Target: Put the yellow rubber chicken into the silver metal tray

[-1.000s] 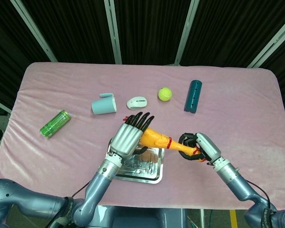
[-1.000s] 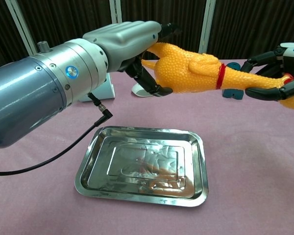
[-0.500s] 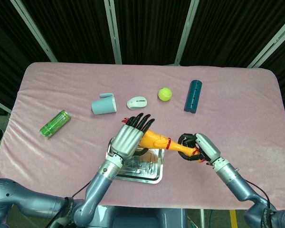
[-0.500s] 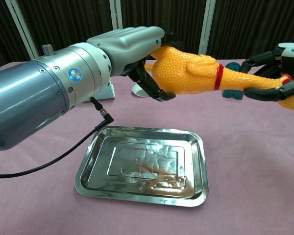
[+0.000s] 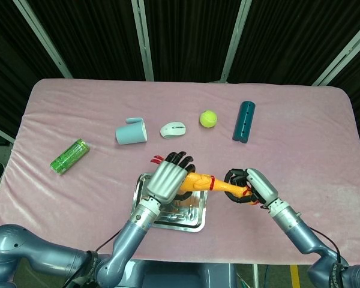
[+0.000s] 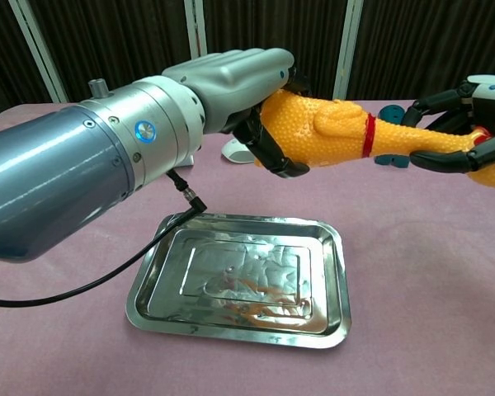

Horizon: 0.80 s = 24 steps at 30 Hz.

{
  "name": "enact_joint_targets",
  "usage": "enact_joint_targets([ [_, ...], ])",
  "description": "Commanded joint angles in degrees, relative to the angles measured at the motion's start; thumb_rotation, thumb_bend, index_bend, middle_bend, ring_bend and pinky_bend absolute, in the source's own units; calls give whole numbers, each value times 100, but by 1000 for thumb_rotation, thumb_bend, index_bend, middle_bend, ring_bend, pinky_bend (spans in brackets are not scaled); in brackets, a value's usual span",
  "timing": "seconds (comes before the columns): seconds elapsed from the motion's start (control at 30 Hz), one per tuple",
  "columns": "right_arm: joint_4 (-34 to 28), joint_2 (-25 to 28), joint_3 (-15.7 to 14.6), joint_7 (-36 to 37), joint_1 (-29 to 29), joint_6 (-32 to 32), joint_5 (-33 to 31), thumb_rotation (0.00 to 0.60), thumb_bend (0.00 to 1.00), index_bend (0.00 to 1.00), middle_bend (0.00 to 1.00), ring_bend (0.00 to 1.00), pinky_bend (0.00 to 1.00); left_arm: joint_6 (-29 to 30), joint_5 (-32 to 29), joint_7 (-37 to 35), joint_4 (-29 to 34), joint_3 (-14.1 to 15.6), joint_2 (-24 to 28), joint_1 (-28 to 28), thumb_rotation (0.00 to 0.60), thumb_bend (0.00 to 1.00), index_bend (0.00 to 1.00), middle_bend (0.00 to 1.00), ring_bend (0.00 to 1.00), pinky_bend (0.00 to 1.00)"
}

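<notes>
The yellow rubber chicken [image 5: 199, 182] [image 6: 330, 130], with a red band at its neck, hangs level in the air above the silver metal tray [image 5: 185, 215] [image 6: 241, 323]. My left hand [image 5: 167, 179] [image 6: 231, 78] grips its fat body end, fingers curled over the top and thumb underneath. My right hand [image 5: 247, 183] [image 6: 466, 124] holds the neck and head end, with fingers above and below it. The tray lies flat on the pink cloth with nothing in it, directly under the chicken's body.
Along the back of the table lie a green can [image 5: 69, 156], a light blue cup [image 5: 132, 132], a white mouse [image 5: 173, 129], a tennis ball [image 5: 208, 118] and a dark teal cylinder [image 5: 244, 121]. A black cable [image 6: 107, 268] hangs from my left wrist beside the tray.
My left hand has slid nearer along the chicken and curled its fingers tighter round the body. The chicken shifted slightly with it. My right hand has stayed put.
</notes>
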<state>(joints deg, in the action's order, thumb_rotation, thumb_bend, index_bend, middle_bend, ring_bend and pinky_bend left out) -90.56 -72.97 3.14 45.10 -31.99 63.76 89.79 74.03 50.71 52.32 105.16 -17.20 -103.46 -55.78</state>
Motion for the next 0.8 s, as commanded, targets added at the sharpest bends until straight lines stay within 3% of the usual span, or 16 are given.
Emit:
enact_joint_targets([
  [0.03,6,-8,0,13,-3,-2,2,600,926,1000,809,790,897,42,59,10,-40,24,-25,-8,584,503,570,269,174,221],
  [0.37,64,-43,-13,40,-22,-56,-13,600,926,1000,810,790,897,129,369,-181,-221,70,-92,12,600,656,800,452,328,298],
  [0.57,79,-59,-5,41,-30,-64,-24,600,926,1000,810,790,897,153,507,-340,-329,73,-155,36,600,684,869,509,375,314],
  [0.8,81,-64,-1,35,-34,-70,-33,600,926,1000,809,790,897,146,593,-429,-400,82,-182,61,600,690,881,509,381,314],
])
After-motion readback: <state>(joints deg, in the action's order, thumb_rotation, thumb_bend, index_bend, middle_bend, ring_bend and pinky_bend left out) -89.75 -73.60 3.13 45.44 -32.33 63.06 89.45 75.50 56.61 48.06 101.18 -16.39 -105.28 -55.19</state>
